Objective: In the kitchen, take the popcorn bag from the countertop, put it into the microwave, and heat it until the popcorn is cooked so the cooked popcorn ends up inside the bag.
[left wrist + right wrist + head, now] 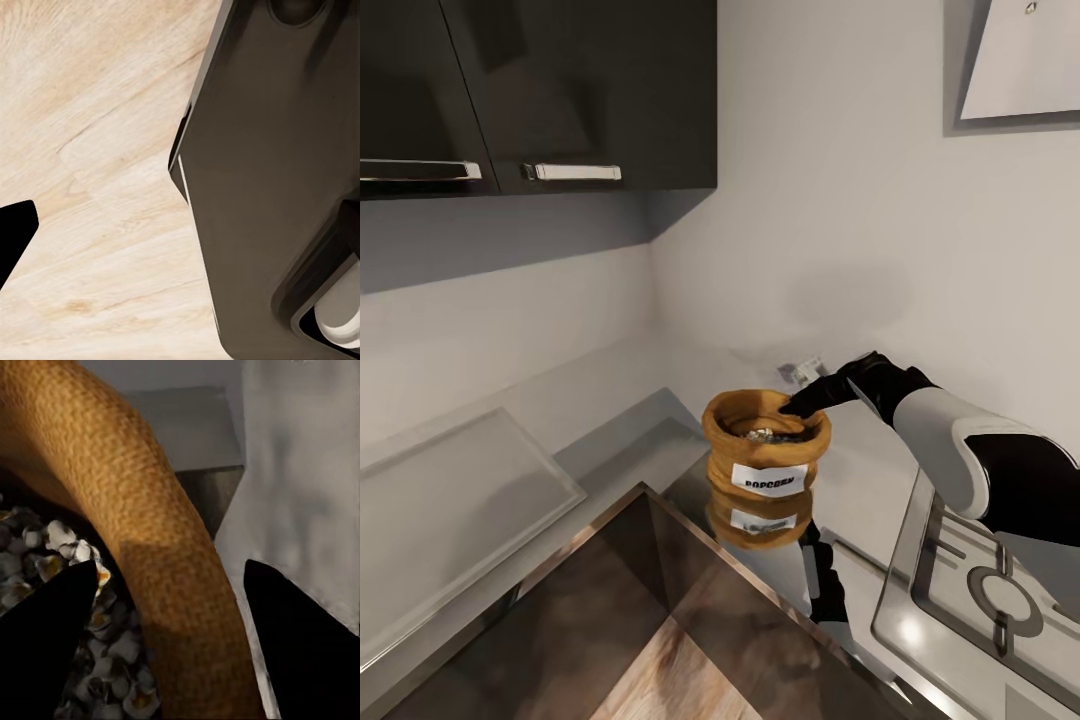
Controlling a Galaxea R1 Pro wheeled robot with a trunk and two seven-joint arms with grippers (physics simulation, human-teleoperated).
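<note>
The tan popcorn bag stands upright on the shiny steel countertop, near its front edge, with its white POPCORN label facing me. Pale popcorn lies inside it. My right gripper reaches in from the right to the bag's far rim. In the right wrist view the gripper is open and straddles the rolled rim, with one finger over the popcorn and the other outside the bag. A black fingertip of my left gripper hangs over wood floor. The microwave is out of view.
The gas hob lies just right of the bag, under my right forearm. Dark wall cabinets hang at upper left, and the white extractor hood at upper right. The counter's thin edge runs diagonally below the bag, over wood floor.
</note>
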